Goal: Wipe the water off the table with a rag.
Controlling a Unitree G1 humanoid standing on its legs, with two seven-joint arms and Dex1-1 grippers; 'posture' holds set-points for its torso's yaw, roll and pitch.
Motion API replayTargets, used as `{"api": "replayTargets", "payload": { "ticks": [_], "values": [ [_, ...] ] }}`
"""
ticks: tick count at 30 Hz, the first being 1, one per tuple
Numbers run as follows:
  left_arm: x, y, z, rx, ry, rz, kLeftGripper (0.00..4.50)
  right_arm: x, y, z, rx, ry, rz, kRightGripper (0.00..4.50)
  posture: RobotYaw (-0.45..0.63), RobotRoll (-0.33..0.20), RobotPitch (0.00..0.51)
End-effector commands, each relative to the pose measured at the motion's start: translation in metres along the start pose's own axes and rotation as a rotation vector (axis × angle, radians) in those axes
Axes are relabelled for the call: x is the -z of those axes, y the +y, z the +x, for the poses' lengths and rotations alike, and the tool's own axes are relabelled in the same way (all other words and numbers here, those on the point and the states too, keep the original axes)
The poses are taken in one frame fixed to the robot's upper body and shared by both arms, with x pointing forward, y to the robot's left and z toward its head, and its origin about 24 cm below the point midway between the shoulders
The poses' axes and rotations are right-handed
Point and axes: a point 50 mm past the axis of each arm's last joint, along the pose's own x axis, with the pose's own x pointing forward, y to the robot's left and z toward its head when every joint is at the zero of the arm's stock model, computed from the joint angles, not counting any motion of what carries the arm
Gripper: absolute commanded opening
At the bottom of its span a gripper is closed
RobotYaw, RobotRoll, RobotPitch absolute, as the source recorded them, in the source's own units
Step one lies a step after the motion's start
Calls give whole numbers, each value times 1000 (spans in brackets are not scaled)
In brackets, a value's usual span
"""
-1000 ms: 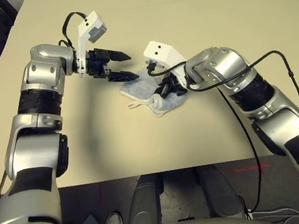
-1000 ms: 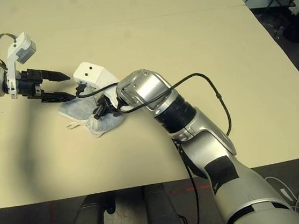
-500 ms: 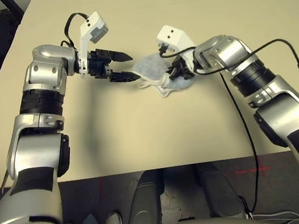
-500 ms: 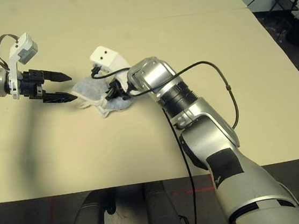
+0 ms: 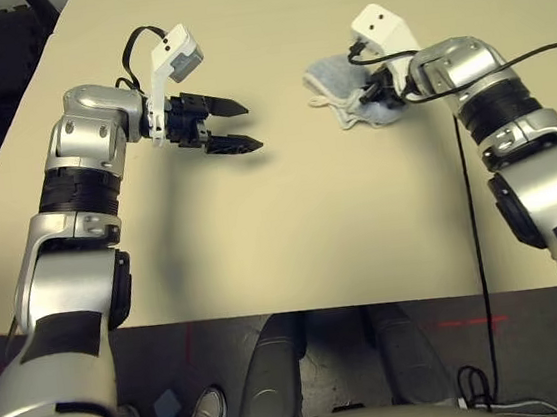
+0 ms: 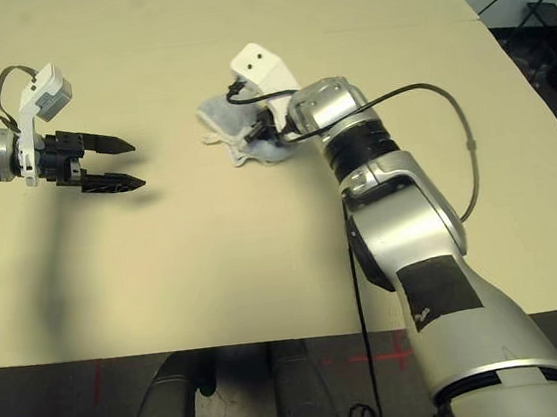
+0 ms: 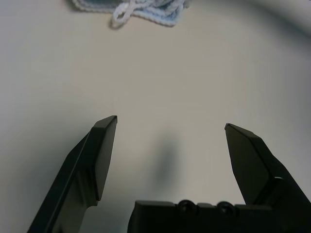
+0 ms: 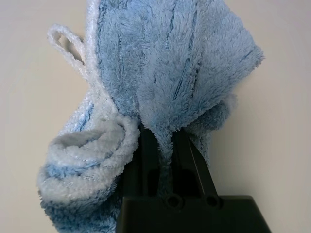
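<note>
The rag (image 5: 346, 90) is lying bunched on the pale surface (image 5: 311, 225), pinched between the closed fingers of the right gripper (image 8: 164, 145), with most of the cloth spreading out ahead of the fingertips. The left gripper (image 5: 237, 125) is hovering over the surface with its fingers standing wide apart and holding nothing, well apart from the rag. Compared with a second ago, the right gripper is dragging the rag away from the left gripper, toward the robot's right and farther up the surface; the rag was then lying just beside the left fingertips.
</note>
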Motion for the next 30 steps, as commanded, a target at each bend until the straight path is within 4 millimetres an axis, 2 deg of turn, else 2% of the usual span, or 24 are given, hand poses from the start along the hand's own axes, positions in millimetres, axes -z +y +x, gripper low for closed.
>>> {"api": "replayTargets", "payload": {
  "ticks": [1, 10, 14, 17, 21, 24, 27, 30],
  "values": [
    [4, -2, 5, 22, 20, -3, 4500, 69, -15, 2, 89, 255, 82, 117, -81, 0, 320],
    [3, -2, 7, 28, 18, 1, 4500, 92, -22, -18, 81, 319, 110, 117, -81, 0, 320],
    [4, -2, 10, 31, 13, 1, 4500, 91, -19, -26, 75, 304, 116, 117, -101, 0, 318],
    [3, -2, 13, 36, 2, 5, 4500, 71, -21, -28, 106, 174, 144, 116, -101, 0, 318],
    [1, -1, 15, 32, -11, 14, 4500, 19, -38, -39, 238, -160, 216, 116, -107, 0, 315],
    [0, -1, 16, 32, -16, 17, 4500, -2, -49, -53, 316, -278, 244, 115, -107, 0, 315],
    [0, -1, 16, 32, -19, 18, 4500, -17, -54, -64, 340, -326, 251, 115, -106, 0, 318],
    [0, -1, 17, 34, -22, 18, 4500, -13, -54, -66, 338, -269, 238, 115, -109, 0, 316]
  ]
}}
